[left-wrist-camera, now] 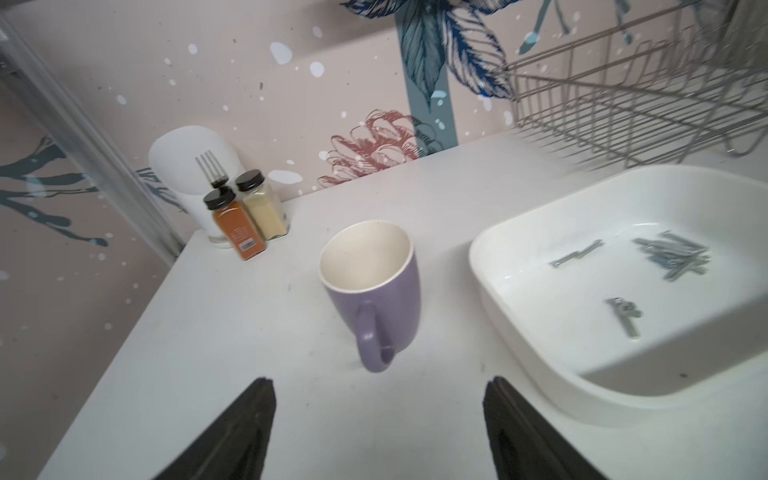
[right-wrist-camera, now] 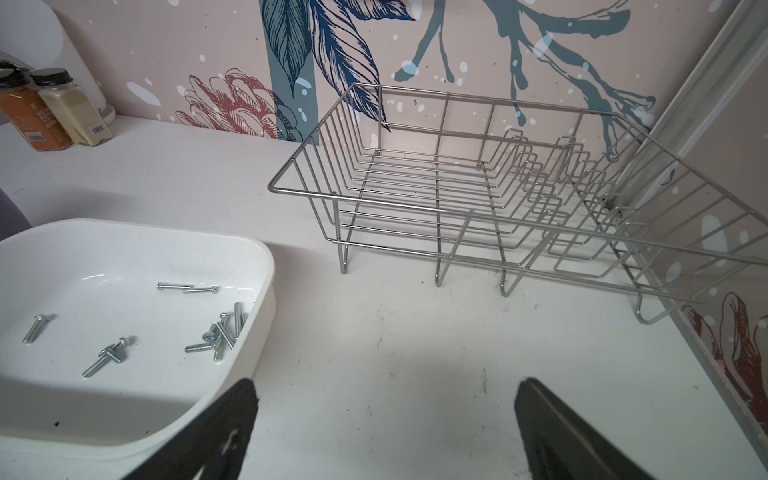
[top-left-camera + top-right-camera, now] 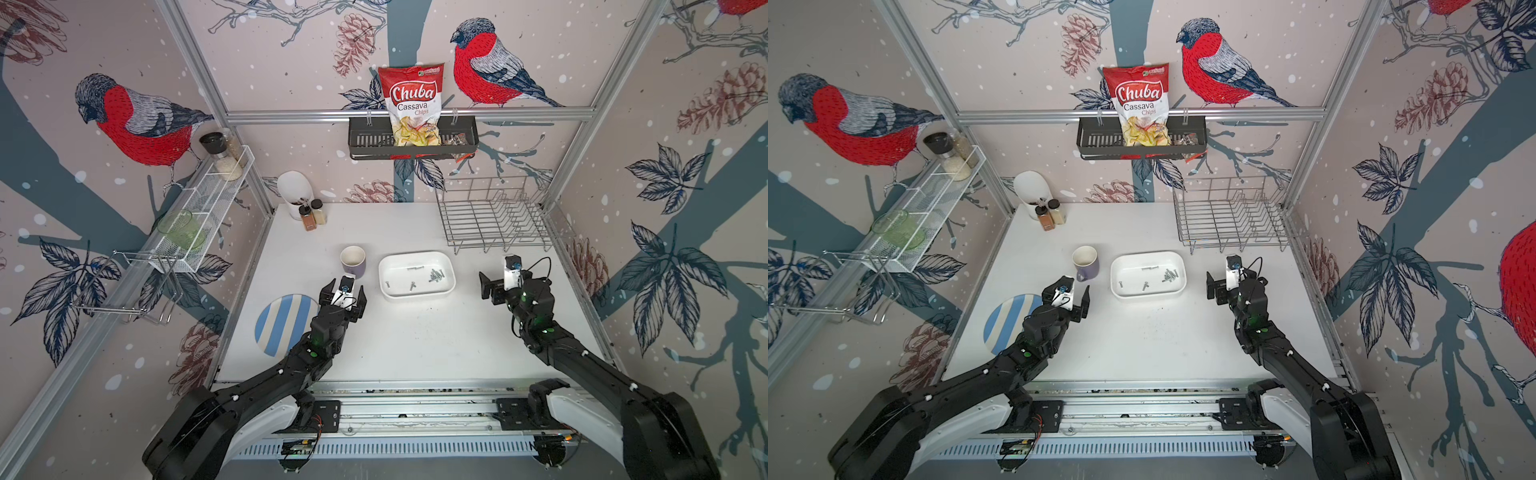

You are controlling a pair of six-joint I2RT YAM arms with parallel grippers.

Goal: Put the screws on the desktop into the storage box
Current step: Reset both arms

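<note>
Both arms reach forward from the near rail over the desktop (image 3: 415,345). The left gripper (image 3: 346,287) hangs low just in front of the purple mug (image 3: 353,259), between the striped plate (image 3: 278,328) and the storage box (image 3: 415,296); its jaws are spread and hold nothing. The right gripper (image 2: 386,382) sits to the right of the box with the wrist bent up, facing the wire dish rack (image 2: 457,195), jaws wide apart and empty. The screws (image 3: 435,275) lie inside the box: 1 cluster near its right wall, the others in a touching pair near the back, a small clump in the middle and a single screw at the left.
</note>
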